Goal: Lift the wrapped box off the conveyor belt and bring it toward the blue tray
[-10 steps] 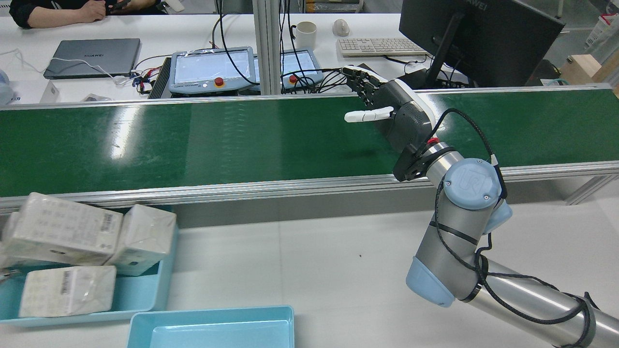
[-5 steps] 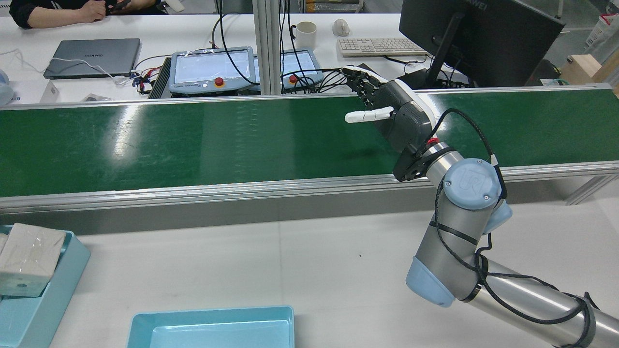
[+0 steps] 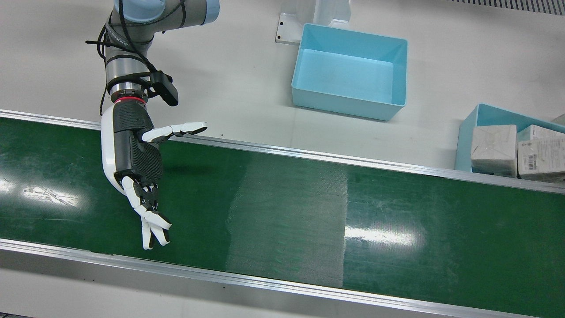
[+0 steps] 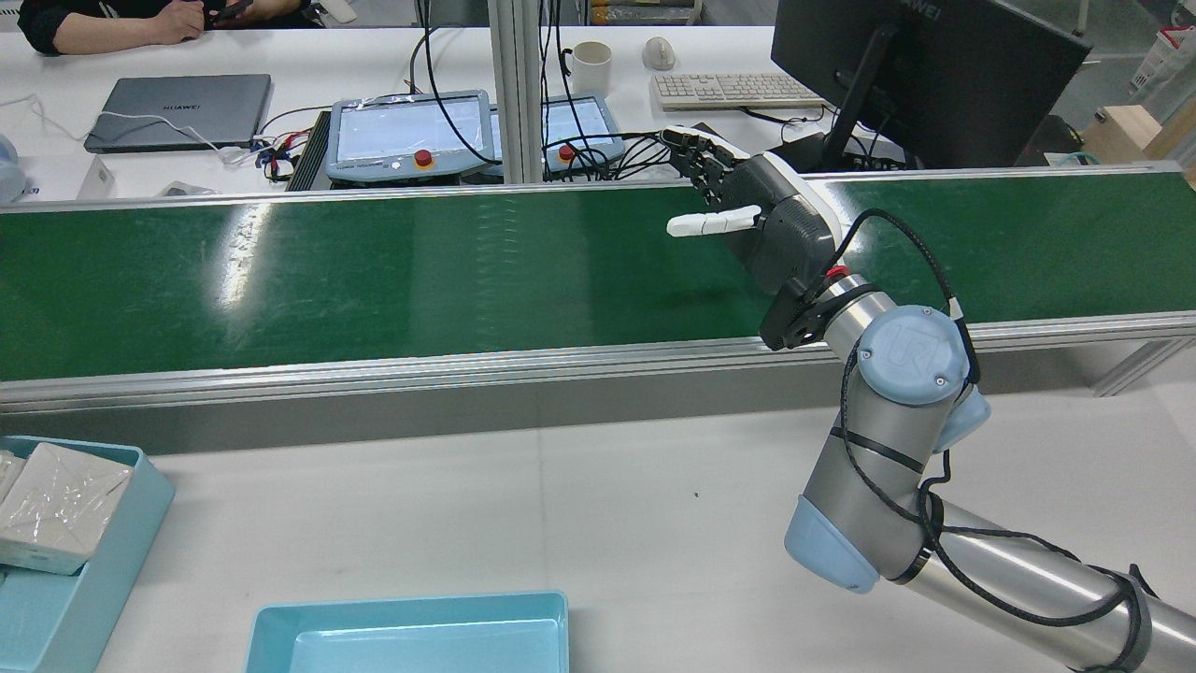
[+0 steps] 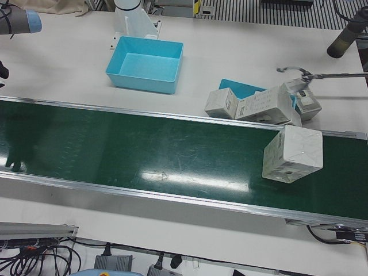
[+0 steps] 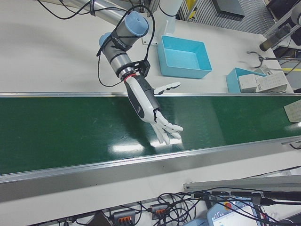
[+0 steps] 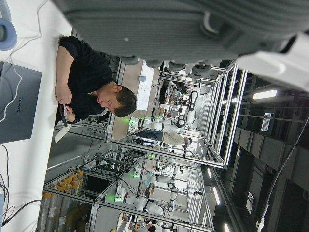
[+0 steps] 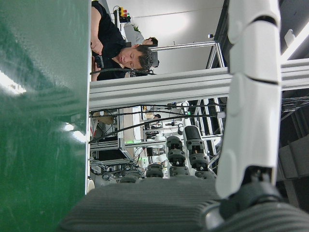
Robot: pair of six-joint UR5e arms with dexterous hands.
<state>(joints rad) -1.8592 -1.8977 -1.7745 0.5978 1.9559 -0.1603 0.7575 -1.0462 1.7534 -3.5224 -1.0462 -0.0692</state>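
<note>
My right hand (image 3: 132,163) hovers spread and empty over the conveyor belt (image 3: 282,207) — the wrapped box (image 5: 292,153) rides far along it; left hand is open, its position I cannot tell.

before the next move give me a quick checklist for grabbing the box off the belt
1. Right hand open, holding nothing: ok.
2. Wrapped box on the conveyor belt: ok, at the far end from the hand.
3. Box within the hand's grasp: not ok, a long stretch of bare belt lies between them.
4. Blue tray empty to receive it: ok.
5. Belt moving or stopped: cannot tell.
6. Left hand position and state: position cannot tell; state open.
</note>
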